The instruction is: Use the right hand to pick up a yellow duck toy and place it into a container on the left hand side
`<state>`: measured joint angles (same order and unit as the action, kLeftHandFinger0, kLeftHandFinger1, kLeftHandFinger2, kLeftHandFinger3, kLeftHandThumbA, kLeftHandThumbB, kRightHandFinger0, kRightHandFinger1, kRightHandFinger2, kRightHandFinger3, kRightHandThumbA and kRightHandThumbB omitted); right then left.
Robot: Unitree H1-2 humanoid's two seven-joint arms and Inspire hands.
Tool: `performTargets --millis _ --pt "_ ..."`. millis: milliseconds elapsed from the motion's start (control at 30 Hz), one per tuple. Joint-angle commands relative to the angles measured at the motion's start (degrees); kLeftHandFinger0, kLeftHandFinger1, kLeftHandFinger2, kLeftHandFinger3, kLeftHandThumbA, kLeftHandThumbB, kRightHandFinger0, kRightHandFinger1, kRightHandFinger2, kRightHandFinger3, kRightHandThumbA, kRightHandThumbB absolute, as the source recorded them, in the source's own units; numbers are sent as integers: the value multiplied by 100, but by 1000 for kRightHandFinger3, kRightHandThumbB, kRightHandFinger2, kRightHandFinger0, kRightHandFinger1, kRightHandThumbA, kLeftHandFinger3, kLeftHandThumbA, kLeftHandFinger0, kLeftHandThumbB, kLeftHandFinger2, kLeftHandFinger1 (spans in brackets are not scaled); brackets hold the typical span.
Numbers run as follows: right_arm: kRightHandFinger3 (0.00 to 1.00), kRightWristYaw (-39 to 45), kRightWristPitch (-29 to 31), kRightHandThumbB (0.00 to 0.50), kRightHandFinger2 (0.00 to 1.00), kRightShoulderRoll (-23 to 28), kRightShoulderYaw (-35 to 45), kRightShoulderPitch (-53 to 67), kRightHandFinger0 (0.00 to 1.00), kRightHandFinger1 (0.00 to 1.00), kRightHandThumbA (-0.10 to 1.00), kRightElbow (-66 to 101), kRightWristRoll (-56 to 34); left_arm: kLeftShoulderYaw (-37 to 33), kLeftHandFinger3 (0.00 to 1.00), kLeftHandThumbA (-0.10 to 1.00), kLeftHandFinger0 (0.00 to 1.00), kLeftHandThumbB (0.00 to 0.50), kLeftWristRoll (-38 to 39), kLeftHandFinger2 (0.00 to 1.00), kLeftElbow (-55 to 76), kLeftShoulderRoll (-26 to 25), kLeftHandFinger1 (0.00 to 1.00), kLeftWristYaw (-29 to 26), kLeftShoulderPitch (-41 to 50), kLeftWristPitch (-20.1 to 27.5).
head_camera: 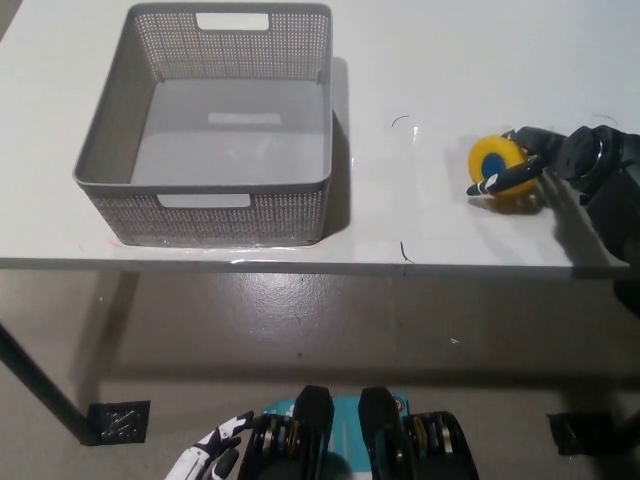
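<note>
The yellow duck toy (pixel 497 160), with a blue patch on it, rests on the white table (pixel 420 60) at the right. My black right hand (pixel 545 162) comes in from the right edge and is open around it: one finger crosses the duck's front, the others curl behind it. The grey mesh basket (pixel 205 214) stands on the left part of the table, a good way from the duck, with nothing in it. My white left hand (pixel 214 463) shows only in part at the bottom, below the table edge.
The table's front edge (pixel 300 264) runs across the middle of the picture, with grey floor below. Bare tabletop lies between basket and duck, marked by two small dark squiggles (pixel 402 121).
</note>
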<state>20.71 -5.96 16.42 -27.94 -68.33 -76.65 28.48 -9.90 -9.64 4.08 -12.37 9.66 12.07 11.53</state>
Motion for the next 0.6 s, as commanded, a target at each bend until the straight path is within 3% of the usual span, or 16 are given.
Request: performTargets --millis 0,33,100,133,167,200,233,267,300,367,433,567 --pt "1000 188 -6 492 1000 -62 -41 -274 1000 1000 871 -137 31 7 1000 1000 1000 261 -34 1000 234 -85 1000 66 -39 -39" --pt "1000 134 7 465 1000 -75 -97 -261 1000 1000 840 -151 81 8 1000 1000 1000 260 -43 1000 243 -90 1000 67 -49 -51" --pt "1000 -252 -83 406 1000 -122 -40 -213 1000 1000 577 -196 50 8 1000 1000 1000 253 -65 1000 224 -94 1000 56 -77 -12" --pt "1000 -566 -106 367 1000 -136 78 -161 1000 1000 369 -191 -43 8 1000 1000 1000 257 -70 1000 216 -94 1000 54 -89 -1" --pt "998 -1150 -122 303 1000 -153 204 -65 874 974 154 -173 -107 9 1000 1000 1000 257 -58 1000 218 -94 1000 62 -99 -5" --pt "572 -1557 -16 244 623 -142 213 4 552 598 -63 -156 -66 5 1000 1000 1000 257 -56 1000 223 -95 1000 70 -105 -15" --pt "478 -1918 113 225 525 -126 214 62 415 467 -93 -145 -20 2 1000 1000 1000 258 -58 1000 224 -97 1000 78 -118 -26" --pt "361 -2193 241 213 294 -115 305 115 83 168 -99 -139 -81 1 1000 1000 1000 254 -55 1000 228 -98 1000 81 -123 -24" --pt "396 -2448 373 164 395 -97 416 156 3 129 -100 -141 -169 0 1000 1000 1000 253 -44 1000 241 -97 1000 90 -140 -37" --pt "695 -2694 492 127 718 -84 466 187 7 359 -100 -139 -186 0 1000 1000 1000 260 -30 1000 255 -101 1000 101 -142 -56" --pt "815 -2890 628 151 802 -70 564 211 26 450 -100 -102 -253 -3 1000 1000 1000 244 -59 1000 248 -116 1000 100 -157 -39" --pt "843 -3072 731 166 825 -43 691 233 65 495 -100 -96 -309 -24 1000 1000 1000 240 -88 1000 219 -110 1000 96 -184 21"
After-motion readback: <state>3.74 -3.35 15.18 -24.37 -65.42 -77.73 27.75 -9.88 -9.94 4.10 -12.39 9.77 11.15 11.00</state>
